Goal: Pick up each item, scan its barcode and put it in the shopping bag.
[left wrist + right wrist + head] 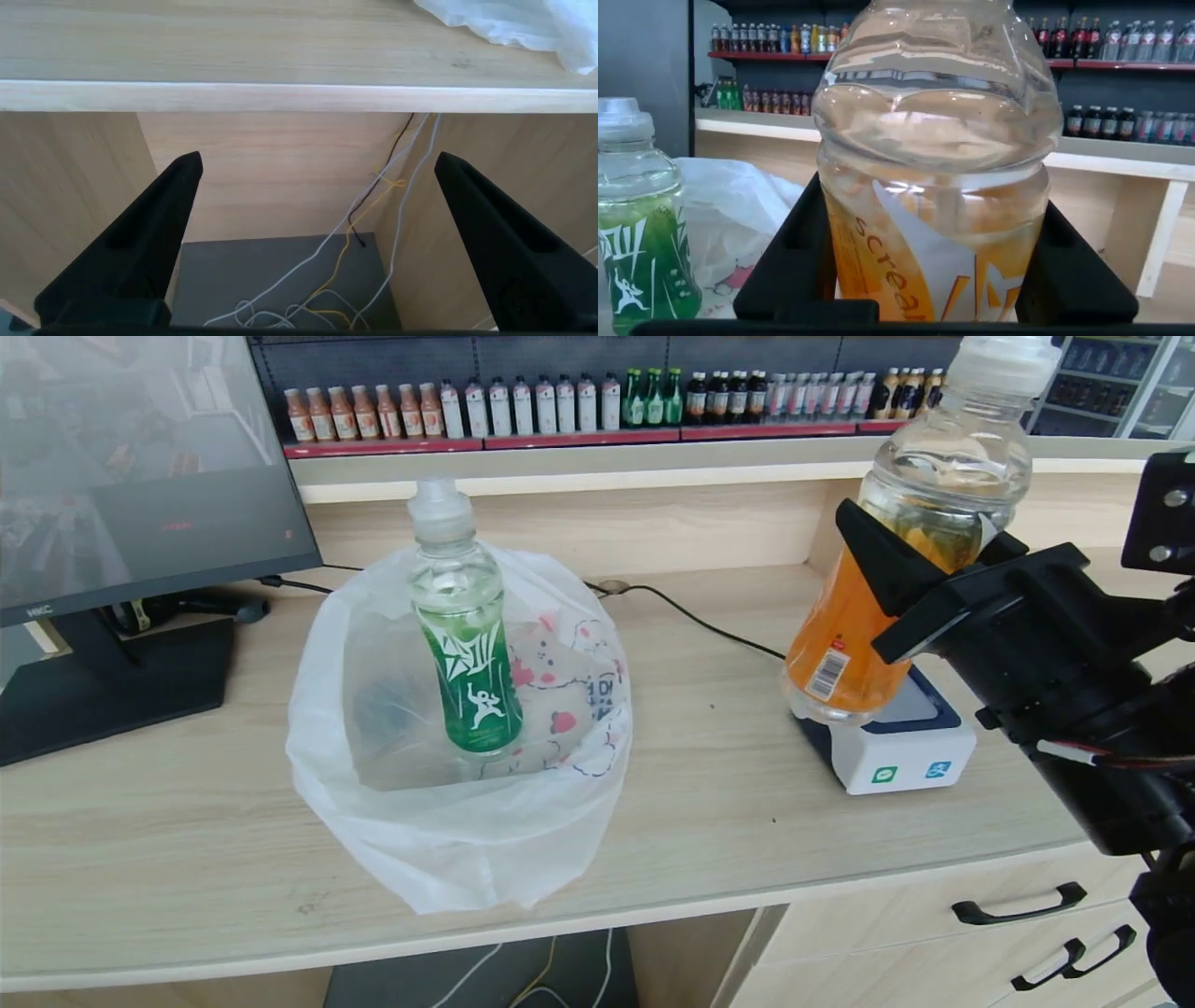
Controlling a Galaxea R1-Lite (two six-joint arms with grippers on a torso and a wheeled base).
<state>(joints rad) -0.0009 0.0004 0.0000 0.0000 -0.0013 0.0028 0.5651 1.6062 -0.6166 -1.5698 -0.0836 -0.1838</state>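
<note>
Right gripper, reaching in from the right, clamps the tilted orange bottle just above the scanner; left gripper, fingers apart, sits below the counter near edge.

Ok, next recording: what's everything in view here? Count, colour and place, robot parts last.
orange-label bottle: one, clear with white cap, held tilted over the scanner
green-label bottle: one, clear, upright inside the shopping bag
shopping bag: one, translucent white with prints, open at mid-counter
barcode scanner: one, white and dark blue, on the counter's right
monitor: one, black, on the counter's left
cable: one, black, running across the counter behind the bag
counter: one, light wood
shelf bottles: many, mixed colours, on the back shelf
right gripper: black, shut on the orange-label bottle
left gripper: black, open, below the counter's front edge
</note>
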